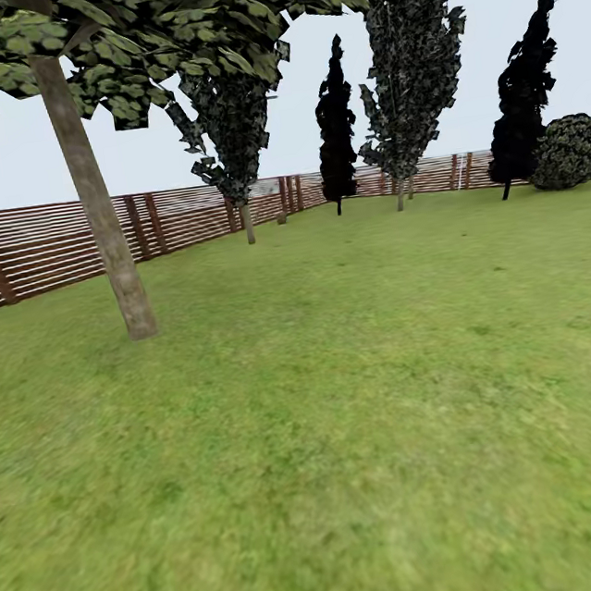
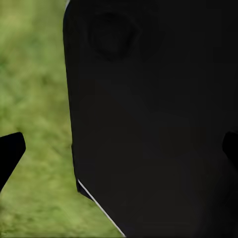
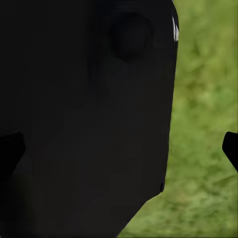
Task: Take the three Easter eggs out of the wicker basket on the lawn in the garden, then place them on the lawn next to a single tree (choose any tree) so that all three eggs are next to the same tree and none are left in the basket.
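Head view: lawn (image 1: 352, 437) fills lower two thirds of frame, mottled green. Tree (image 1: 98, 210) with pale-grey trunk at upper left, leaning slightly, foliage across top. Wooden fence (image 1: 65, 242) runs along horizon. Narrow dark cypress trees (image 1: 336, 122) upper centre and right; round bush (image 1: 571, 151) at right edge.

Left wrist view: left end effector (image 2: 119, 151) with fingertips wide apart at frame edges, black robot body between, grass behind.

Right wrist view: right end effector (image 3: 119, 148) likewise spread apart, gripping nothing.
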Controlling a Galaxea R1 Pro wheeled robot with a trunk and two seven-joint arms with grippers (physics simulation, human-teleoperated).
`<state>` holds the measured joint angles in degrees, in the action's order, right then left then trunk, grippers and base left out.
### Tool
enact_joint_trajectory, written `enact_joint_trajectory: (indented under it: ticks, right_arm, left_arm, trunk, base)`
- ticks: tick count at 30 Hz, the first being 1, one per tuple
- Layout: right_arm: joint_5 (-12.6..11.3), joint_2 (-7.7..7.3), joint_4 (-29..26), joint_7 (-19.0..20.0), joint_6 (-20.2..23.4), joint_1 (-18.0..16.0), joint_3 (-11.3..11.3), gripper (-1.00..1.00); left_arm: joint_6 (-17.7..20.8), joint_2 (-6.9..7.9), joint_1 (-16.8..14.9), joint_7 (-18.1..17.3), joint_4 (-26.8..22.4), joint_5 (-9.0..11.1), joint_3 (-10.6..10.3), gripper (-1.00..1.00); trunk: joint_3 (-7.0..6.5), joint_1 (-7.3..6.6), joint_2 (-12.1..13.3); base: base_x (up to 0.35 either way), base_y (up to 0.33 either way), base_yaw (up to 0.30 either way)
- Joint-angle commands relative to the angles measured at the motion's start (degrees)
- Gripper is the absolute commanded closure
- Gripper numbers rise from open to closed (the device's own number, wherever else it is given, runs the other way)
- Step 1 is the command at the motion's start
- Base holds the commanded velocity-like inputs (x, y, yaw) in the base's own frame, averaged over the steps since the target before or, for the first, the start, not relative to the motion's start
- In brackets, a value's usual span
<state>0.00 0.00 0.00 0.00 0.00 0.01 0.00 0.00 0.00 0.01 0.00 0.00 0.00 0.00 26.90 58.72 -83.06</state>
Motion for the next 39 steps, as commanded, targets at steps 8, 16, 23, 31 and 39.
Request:
enact_joint_trajectory:
  ticks: [8,16,23,31,39]
  right_arm:
    - [0.1,0.03,-1.4,0.1,-2.3,-2.6,0.2,-1.00]
    - [-0.3,0.25,-1.4,0.1,-4.9,-3.3,0.0,-1.00]
    - [-0.4,0.49,-1.2,0.0,-7.1,-3.3,0.0,-1.00]
    - [-0.4,0.46,-1.2,0.0,-9.1,-3.3,0.0,-1.00]
    - [-0.5,0.44,-1.2,0.0,-9.1,-3.3,0.0,-1.00]
  left_arm:
    - [-0.1,-0.17,0.8,-0.6,-2.1,0.5,0.2,-1.00]
    - [-0.1,-0.18,0.8,-0.6,-2.2,0.5,0.2,-1.00]
    - [-0.1,-0.18,0.8,-0.6,-2.2,0.5,0.2,-1.00]
    - [-0.1,-0.18,0.8,-0.6,-2.2,0.5,0.2,-1.00]
    - [-0.1,-0.15,0.8,-0.6,-2.2,0.5,0.2,-1.00]
  trunk:
    - [0.03,0.00,0.0]
    - [0.16,0.00,0.0]
    - [0.74,0.00,0.0]
    - [1.46,0.00,0.0]
    - [2.18,0.00,0.0]
  base:
    - [0.000,0.000,0.000]
    - [0.000,0.000,0.003]
    - [0.000,0.000,0.054]
    - [0.000,0.000,0.064]
    - [0.000,0.000,0.064]
